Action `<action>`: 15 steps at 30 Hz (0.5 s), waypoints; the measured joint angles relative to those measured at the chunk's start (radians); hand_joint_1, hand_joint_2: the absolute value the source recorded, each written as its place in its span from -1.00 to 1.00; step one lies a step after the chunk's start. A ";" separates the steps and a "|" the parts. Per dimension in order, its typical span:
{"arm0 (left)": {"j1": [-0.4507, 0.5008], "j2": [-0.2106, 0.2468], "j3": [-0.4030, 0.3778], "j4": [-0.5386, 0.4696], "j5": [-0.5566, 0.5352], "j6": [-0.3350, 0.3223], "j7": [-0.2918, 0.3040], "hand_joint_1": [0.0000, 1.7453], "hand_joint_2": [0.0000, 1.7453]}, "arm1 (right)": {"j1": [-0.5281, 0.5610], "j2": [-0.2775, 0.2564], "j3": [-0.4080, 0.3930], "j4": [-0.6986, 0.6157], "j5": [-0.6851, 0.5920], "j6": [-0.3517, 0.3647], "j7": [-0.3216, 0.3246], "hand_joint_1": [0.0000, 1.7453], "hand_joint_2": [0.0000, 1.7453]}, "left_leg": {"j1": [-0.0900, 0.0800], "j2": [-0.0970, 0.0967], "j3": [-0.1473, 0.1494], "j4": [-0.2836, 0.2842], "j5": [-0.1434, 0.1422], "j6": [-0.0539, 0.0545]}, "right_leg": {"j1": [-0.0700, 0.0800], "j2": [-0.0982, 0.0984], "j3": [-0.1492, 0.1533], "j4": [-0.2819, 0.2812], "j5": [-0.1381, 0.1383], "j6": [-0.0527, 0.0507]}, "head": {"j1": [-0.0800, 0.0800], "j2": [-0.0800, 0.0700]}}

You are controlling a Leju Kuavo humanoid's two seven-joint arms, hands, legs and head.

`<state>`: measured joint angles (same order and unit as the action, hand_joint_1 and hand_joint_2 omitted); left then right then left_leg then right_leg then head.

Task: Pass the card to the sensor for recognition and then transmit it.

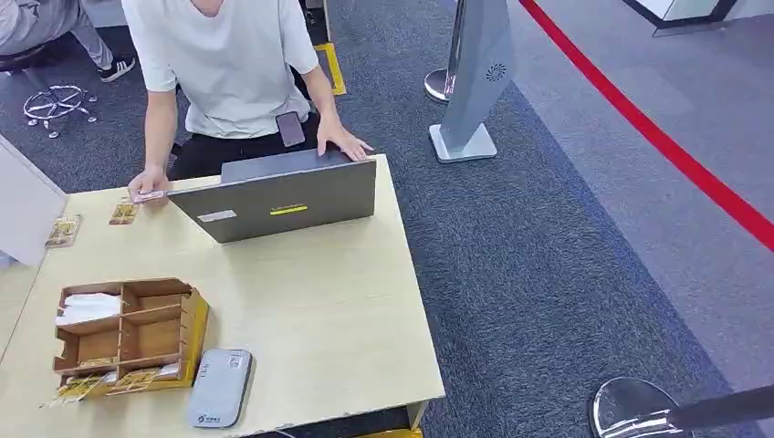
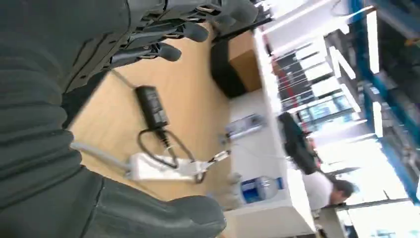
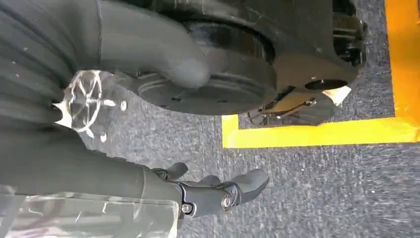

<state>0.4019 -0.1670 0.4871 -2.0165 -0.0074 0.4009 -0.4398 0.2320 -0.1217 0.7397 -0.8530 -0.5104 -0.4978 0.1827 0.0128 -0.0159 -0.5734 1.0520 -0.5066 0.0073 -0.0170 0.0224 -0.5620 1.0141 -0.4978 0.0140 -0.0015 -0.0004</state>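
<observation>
A grey card sensor (image 1: 219, 388) lies flat near the table's front edge. Beside it on the left stands a wooden organiser (image 1: 196, 324) with several patterned cards (image 1: 137, 377) in its front slots and white paper in a back one. Two more cards (image 1: 123, 213) (image 1: 62, 230) lie at the table's far left. A person's hand (image 1: 146, 187) rests on another card at the far edge. My left hand (image 2: 44, 148) holds nothing, its fingers (image 2: 173, 32) apart from the thumb. My right hand (image 3: 59, 163) hangs over grey carpet, fingers (image 3: 223, 193) spread and empty.
A grey laptop (image 1: 283, 196) stands open at the table's far side, with a person (image 1: 228, 64) in a white shirt behind it. A white panel (image 1: 23, 205) borders the left. A stanchion base (image 1: 630, 406) stands on the carpet at right. A power adapter (image 2: 151, 106) and power strip (image 2: 158, 168) lie below my left hand.
</observation>
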 joint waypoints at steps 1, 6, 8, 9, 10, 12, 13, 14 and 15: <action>-0.015 0.013 -0.007 -0.006 -0.031 0.004 0.003 -1.00 1.00 | -0.004 0.000 0.008 0.003 -0.001 0.002 0.003 -1.00 1.00 | 0.000 0.000 0.000 0.000 0.000 0.000 | 0.000 0.000 0.000 0.000 0.000 0.000 | 0.000 0.000; -0.094 0.061 -0.060 -0.024 -0.169 -0.016 0.057 -1.00 1.00 | -0.019 0.000 0.035 0.026 -0.009 0.015 0.006 -1.00 1.00 | 0.000 0.000 0.000 0.000 0.000 0.000 | 0.000 0.000 0.000 0.000 0.000 0.000 | 0.000 0.000; -0.127 0.080 -0.085 -0.025 -0.213 -0.046 0.084 -1.00 1.00 | -0.026 0.000 0.042 0.036 -0.020 0.019 0.006 -1.00 1.00 | 0.000 0.000 0.000 0.000 0.000 0.000 | 0.000 0.000 0.000 0.000 0.000 0.000 | 0.000 0.000; -0.144 0.089 -0.099 -0.025 -0.231 -0.063 0.098 -1.00 1.00 | -0.030 0.001 0.043 0.042 -0.023 0.021 0.006 -1.00 1.00 | 0.000 0.000 0.000 0.000 0.000 0.000 | 0.000 0.000 0.000 0.000 0.001 0.000 | 0.000 0.000; -0.161 0.101 -0.114 -0.025 -0.249 -0.081 0.113 -1.00 1.00 | -0.034 0.001 0.046 0.049 -0.023 0.026 0.006 -1.00 1.00 | 0.000 0.000 0.000 0.000 0.000 0.000 | 0.000 0.000 0.000 0.000 0.001 0.000 | 0.000 0.000; -0.195 0.120 -0.143 -0.025 -0.278 -0.119 0.141 -1.00 1.00 | -0.043 0.004 0.051 0.064 -0.026 0.033 0.006 -1.00 1.00 | 0.000 0.001 0.000 0.000 0.000 0.000 | 0.000 0.001 0.000 0.000 0.001 0.000 | 0.000 0.000; -0.211 0.130 -0.158 -0.025 -0.292 -0.139 0.157 -1.00 1.00 | -0.048 0.006 0.053 0.073 -0.033 0.038 0.005 -1.00 1.00 | 0.000 0.001 0.000 0.000 0.000 0.000 | 0.000 0.001 0.000 0.000 0.001 0.000 | 0.000 0.000; -0.225 0.140 -0.172 -0.025 -0.305 -0.157 0.170 -1.00 1.00 | -0.053 0.006 0.056 0.082 -0.037 0.041 0.005 -1.00 1.00 | 0.000 0.001 0.000 0.000 0.000 0.000 | 0.000 0.001 0.000 0.000 0.001 0.000 | 0.000 0.000; -0.239 0.151 -0.187 -0.025 -0.317 -0.177 0.186 -1.00 1.00 | -0.058 0.010 0.059 0.091 -0.039 0.045 0.004 -1.00 1.00 | 0.000 0.001 0.000 0.000 0.000 0.000 | 0.000 0.001 0.000 0.000 0.001 0.000 | 0.000 0.000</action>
<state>0.1627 -0.0160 0.3005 -2.0413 -0.3246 0.2241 -0.2542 0.1744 -0.1122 0.7988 -0.7619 -0.5497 -0.4525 0.1866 0.0128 -0.0147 -0.5732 1.0521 -0.5061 0.0073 -0.0170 0.0232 -0.5621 1.0141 -0.4968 0.0136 -0.0015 -0.0004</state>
